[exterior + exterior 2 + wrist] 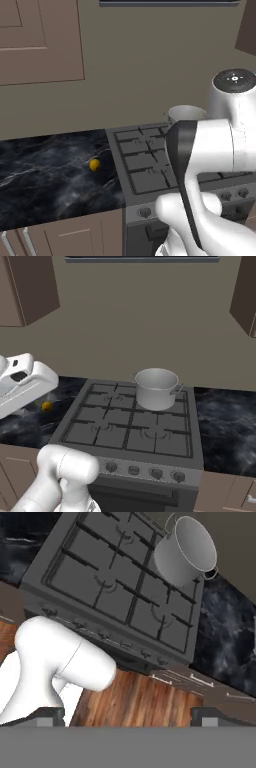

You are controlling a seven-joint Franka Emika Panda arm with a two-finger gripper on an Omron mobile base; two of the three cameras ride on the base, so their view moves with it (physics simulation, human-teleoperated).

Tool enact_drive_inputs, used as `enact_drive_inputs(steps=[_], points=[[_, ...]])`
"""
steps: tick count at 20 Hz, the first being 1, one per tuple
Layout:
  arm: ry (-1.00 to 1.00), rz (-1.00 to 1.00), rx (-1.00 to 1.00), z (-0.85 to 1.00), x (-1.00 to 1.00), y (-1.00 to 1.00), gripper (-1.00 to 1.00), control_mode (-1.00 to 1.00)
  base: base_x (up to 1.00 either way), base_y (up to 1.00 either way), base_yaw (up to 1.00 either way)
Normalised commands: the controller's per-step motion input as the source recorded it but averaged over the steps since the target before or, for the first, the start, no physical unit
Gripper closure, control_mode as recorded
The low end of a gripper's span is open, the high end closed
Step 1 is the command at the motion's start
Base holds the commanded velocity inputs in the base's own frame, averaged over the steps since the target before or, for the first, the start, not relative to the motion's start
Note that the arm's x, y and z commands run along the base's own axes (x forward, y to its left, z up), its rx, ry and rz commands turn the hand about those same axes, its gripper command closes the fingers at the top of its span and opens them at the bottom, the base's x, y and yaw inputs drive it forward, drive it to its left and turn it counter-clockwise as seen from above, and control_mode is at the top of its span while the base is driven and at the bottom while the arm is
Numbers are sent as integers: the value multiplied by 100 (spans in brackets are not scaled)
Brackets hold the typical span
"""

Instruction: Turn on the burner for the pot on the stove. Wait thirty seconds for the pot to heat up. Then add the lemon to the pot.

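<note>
Kitchen: brown cabinets are hanging above and sitting below a black marble counter [45,175], with a plain tan wall running behind it and wooden flooring [145,704] showing in the hand view.
Stove: a dark grey gas range [132,428] is sitting between two stretches of the counter, its gridded grate covering the whole top.
Knobs: a row of round knobs [145,471] is running along the stove's front edge, above the oven door.
Pot: a shiny steel pot [156,388] with small side handles is standing upright on the back burner to the right of centre, seen from the right base view; its inside is looking bare in the hand view [186,551].
Burners: small round grey burners [156,433] are sitting under the grates; no flame is showing on any of them.
Lemon: a small yellow-orange lemon [94,164] is lying on the counter just left of the stove, well apart from the pot.
Arm: the white arm [210,165] is folding up in front of the stove, blocking part of it in the left base view.
Gripper: the gripper [130,714] is hanging in the air in front of the stove, looking down over the knobs, its two dark fingertips [47,714] standing wide apart and holding nothing.
</note>
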Motion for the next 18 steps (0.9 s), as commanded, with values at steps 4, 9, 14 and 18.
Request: enact_drive_inputs(steps=[4,9,14,18], points=[[-5,10,43,0,0,70,-100,-100,0,0,0],[-16,10,38,-22,0,58,-100,-100,0,0,0],[-19,2,25,-25,-2,12,-100,-100,0,0,0],[0,0,0,0,0,0,-100,-100,0,0,0]])
